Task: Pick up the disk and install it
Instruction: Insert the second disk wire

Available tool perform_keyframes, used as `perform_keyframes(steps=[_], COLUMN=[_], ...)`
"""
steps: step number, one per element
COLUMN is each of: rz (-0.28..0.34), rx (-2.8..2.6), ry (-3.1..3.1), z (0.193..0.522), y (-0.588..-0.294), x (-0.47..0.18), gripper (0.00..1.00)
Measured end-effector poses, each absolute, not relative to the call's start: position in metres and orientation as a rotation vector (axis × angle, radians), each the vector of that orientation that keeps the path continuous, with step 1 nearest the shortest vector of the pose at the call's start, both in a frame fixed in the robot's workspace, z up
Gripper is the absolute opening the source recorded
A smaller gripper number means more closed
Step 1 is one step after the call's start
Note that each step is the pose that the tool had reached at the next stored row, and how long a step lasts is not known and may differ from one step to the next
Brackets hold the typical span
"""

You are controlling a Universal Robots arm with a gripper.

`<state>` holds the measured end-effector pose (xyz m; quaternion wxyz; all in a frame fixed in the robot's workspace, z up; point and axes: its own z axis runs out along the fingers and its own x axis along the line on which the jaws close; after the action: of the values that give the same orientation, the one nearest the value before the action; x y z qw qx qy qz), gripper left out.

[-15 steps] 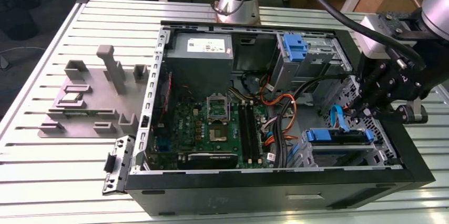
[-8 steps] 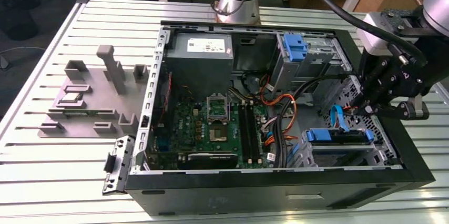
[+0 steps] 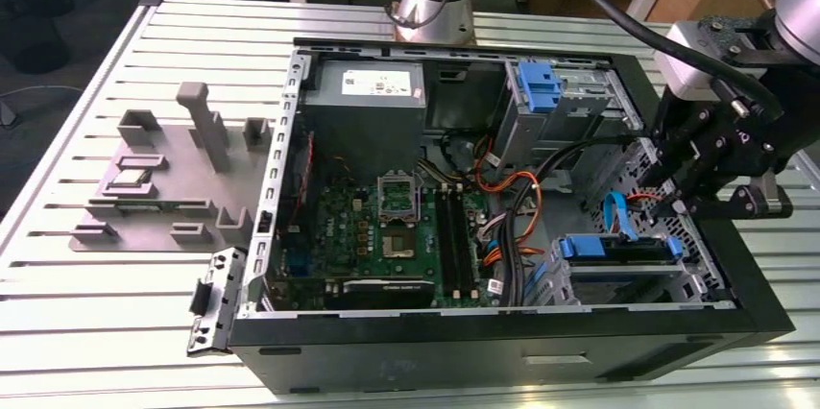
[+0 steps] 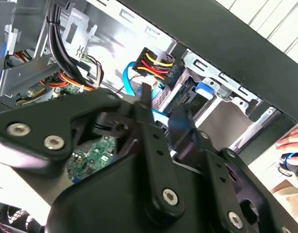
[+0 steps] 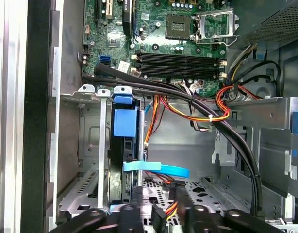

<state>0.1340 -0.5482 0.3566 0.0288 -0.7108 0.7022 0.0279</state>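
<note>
Blue-framed disk [image 5: 124, 145] sat inside the drive cage [image 5: 86, 160]; gripper [image 3: 717, 200] hovered above, grip unclear; cables [image 5: 188, 109] might snag.

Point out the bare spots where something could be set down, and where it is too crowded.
Free: the slatted table in front of the grey fixture, and the strip behind it. Inside the case, the metal floor under the orange wires is bare. Crowded: the drive cage, with cables and the gripper close above.
</note>
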Motion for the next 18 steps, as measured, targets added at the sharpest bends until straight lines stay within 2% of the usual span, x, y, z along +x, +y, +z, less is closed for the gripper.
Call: perform_keyframes(steps=[1, 2, 18], rz=[0.086, 0.086, 0.087], rx=[-2.193, -2.193, -2.212], ry=[2.167, 2.167, 2.187], z=[0.357, 0.357, 0.350], y=[-0.548, -0.548, -0.543], x=[0.134, 0.134, 0.157], gripper=[0.36, 0.43, 0.43])
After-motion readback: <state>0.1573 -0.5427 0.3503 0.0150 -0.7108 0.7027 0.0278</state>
